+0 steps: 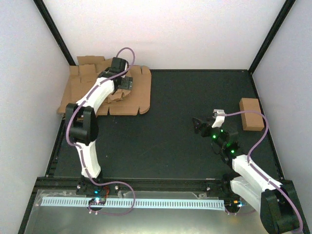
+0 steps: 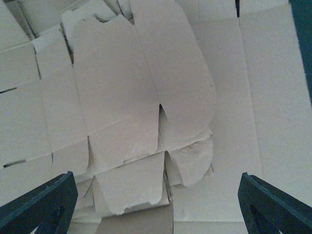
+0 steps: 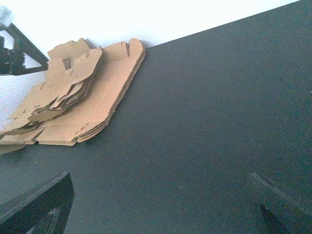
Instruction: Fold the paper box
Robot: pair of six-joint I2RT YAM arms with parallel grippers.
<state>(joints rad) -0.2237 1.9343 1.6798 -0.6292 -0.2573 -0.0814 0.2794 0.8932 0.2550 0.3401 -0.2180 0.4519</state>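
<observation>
Hovering at ten o'clock, the left gripper hangs with fingers apart over the paper box, which lies flat atop the heap of blanks; by my reading no fold is made and all the work is left. The right gripper, also spread and empty, sits at four o'clock over the counter. Among the overlapping flaps it is hard to tell where one blank ends.
</observation>
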